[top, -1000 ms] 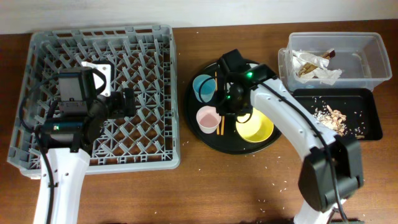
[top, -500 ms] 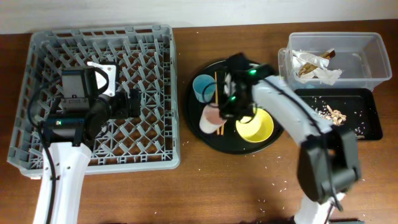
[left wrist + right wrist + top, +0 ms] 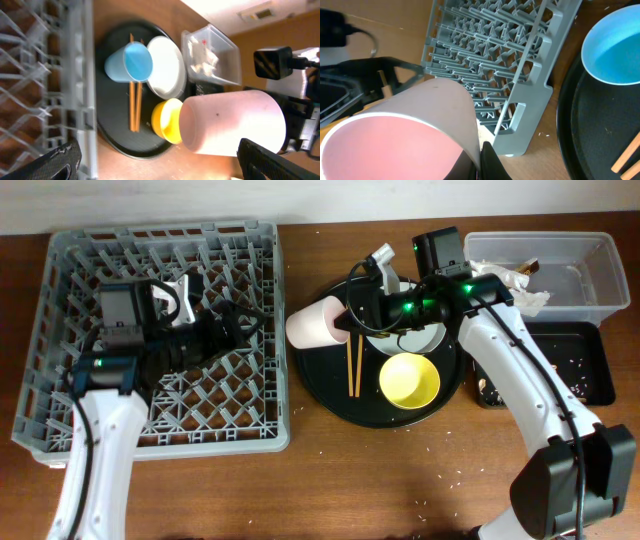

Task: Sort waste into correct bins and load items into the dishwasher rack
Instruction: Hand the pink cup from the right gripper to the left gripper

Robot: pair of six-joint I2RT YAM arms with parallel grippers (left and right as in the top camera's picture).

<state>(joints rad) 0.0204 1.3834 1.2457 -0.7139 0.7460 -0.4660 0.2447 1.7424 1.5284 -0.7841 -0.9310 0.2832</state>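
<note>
At the 10 o'clock rim of the round black tray [image 3: 330,398], the right claw [image 3: 347,318] is clamping the pink cup [image 3: 312,326] by its lip. It is holding the cup on its side above the bench [image 3: 400,480], with the base pointing toward 9 o'clock. Just beyond the cup at 9 o'clock, the left claw [image 3: 240,332] is hovering over the 3 o'clock edge of the grey dishwasher rack [image 3: 70,270]. Its fingers are standing wide apart, gripping nothing and facing the cup.

On the round tray, the two chopsticks [image 3: 352,366] are lying side by side near the middle. The yellow bowl [image 3: 409,380] is sitting at 4 o'clock and the white plate [image 3: 425,340] at 1 o'clock, partly under the right arm. In the left wrist view the light blue cup [image 3: 129,62] is lying beside the plate.

At 2 o'clock from the tray, the clear tub [image 3: 600,270] is holding crumpled napkins [image 3: 525,296]. The shallow black tray [image 3: 585,380] is sitting against the tub's 6 o'clock side.
</note>
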